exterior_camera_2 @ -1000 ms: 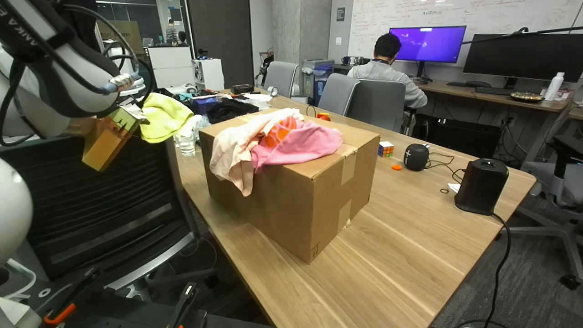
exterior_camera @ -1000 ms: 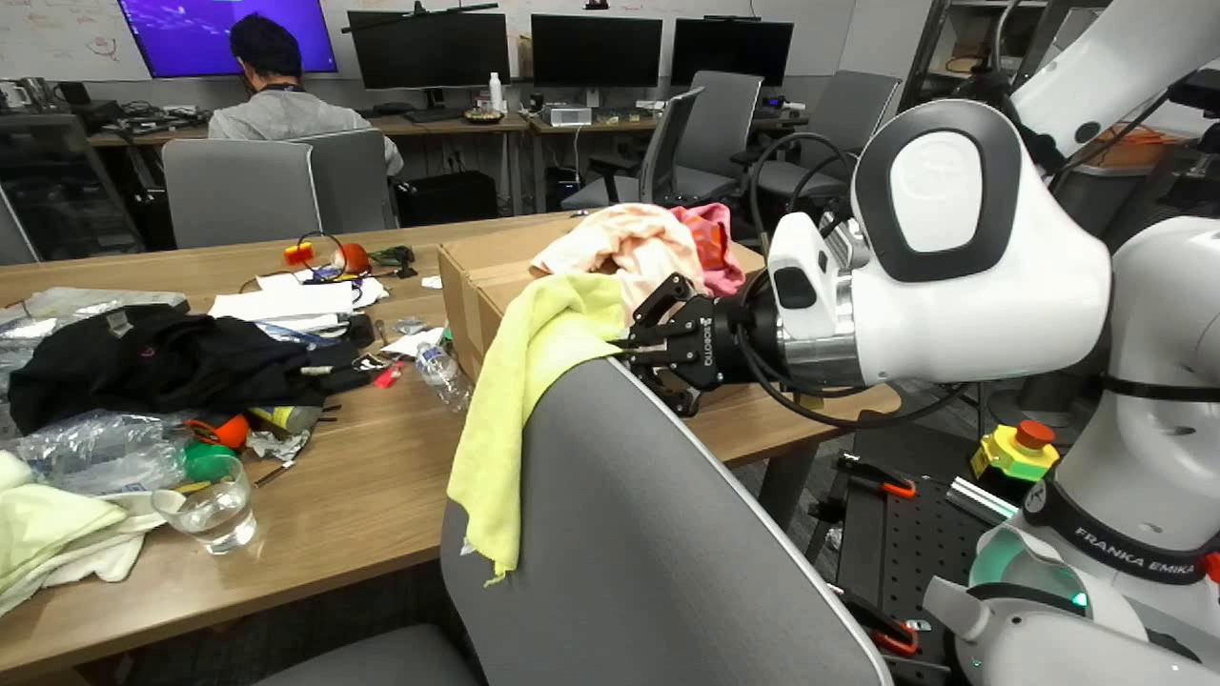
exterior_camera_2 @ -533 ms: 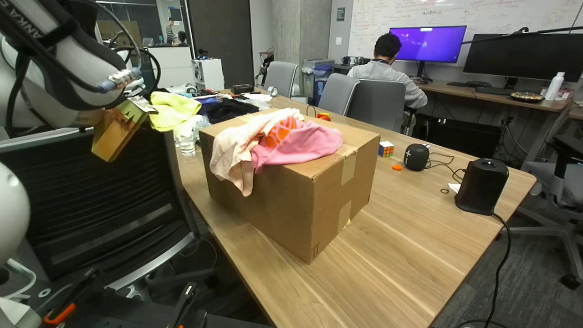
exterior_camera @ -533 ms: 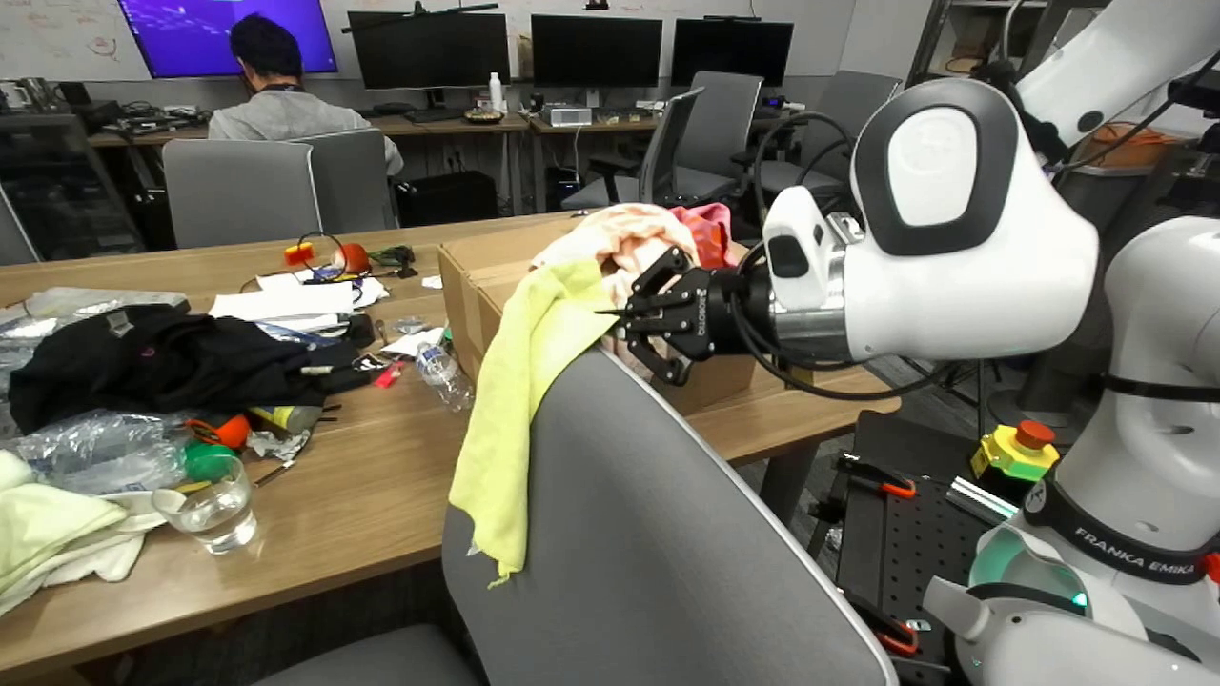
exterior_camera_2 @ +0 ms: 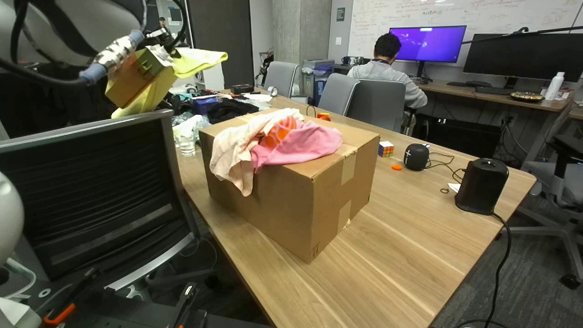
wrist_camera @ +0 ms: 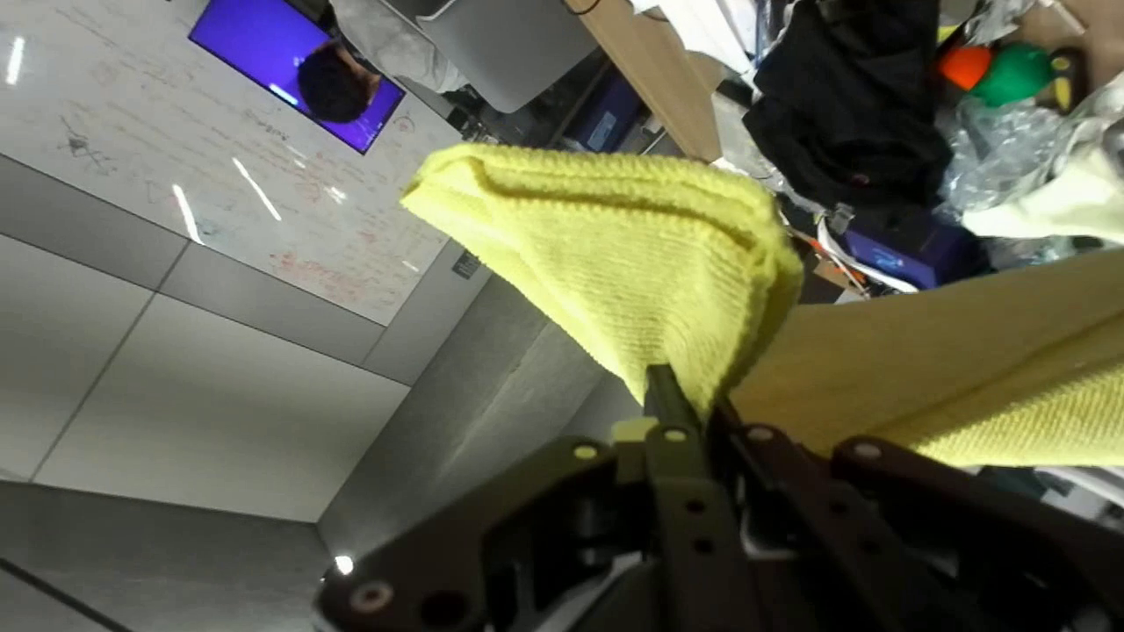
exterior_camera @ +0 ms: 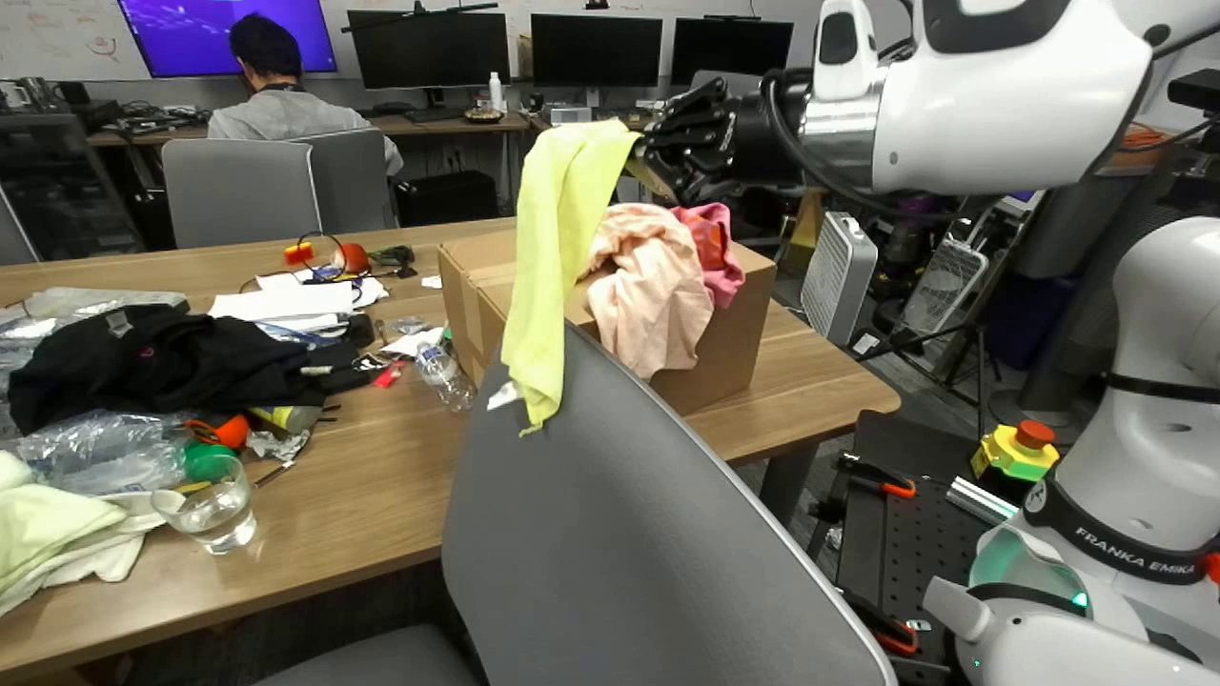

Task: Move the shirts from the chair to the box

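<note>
The yellow shirt (exterior_camera: 555, 248) hangs clamped in our pincer (wrist_camera: 691, 399), higher than the box (exterior_camera_2: 291, 196), presumably so we can clear its edge.

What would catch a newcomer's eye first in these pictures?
Most likely the bright yellow shirt, pinched in the gripper and hanging in the upper middle of an exterior view. Next come the pink shirt and the peach shirt, bunched together on top of the cardboard box. The purple-lit monitor might follow, glowing in front of the seated person in the background.
</note>
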